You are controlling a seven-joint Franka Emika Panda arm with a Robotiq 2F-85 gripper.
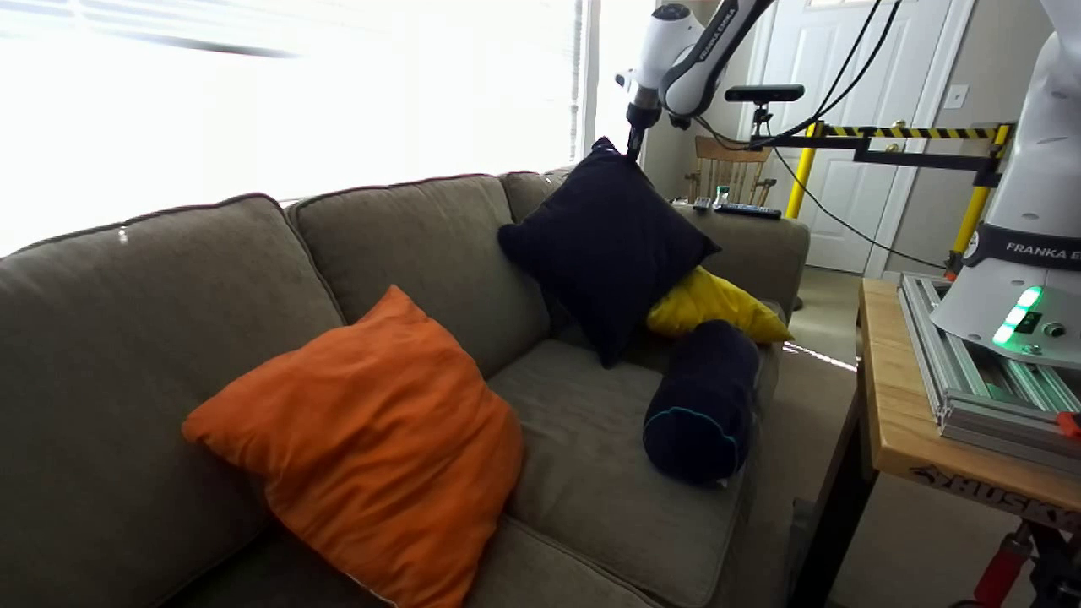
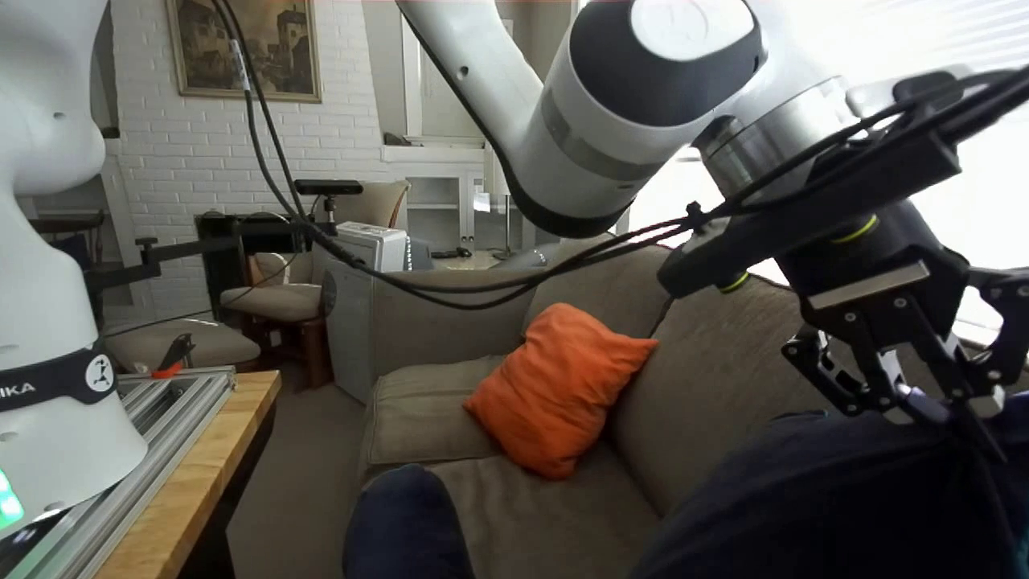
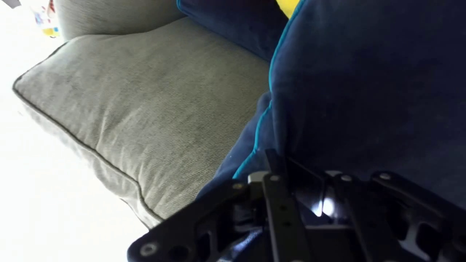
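- Jaws of my gripper point(image 1: 633, 154) are closed, pinching the navy cushion point(image 1: 612, 245) along an edge near its top corner.
- I see its diagonal run down from them toward the sofa seat point(image 1: 557, 405).
- Yellow cushion point(image 1: 718, 304) and navy bolster point(image 1: 705, 397) lie near it.

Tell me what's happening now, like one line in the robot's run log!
gripper: closed | held: navy pillow, near top corner | on couch: bolster beside yellow pillow | orange pillow: apart from both
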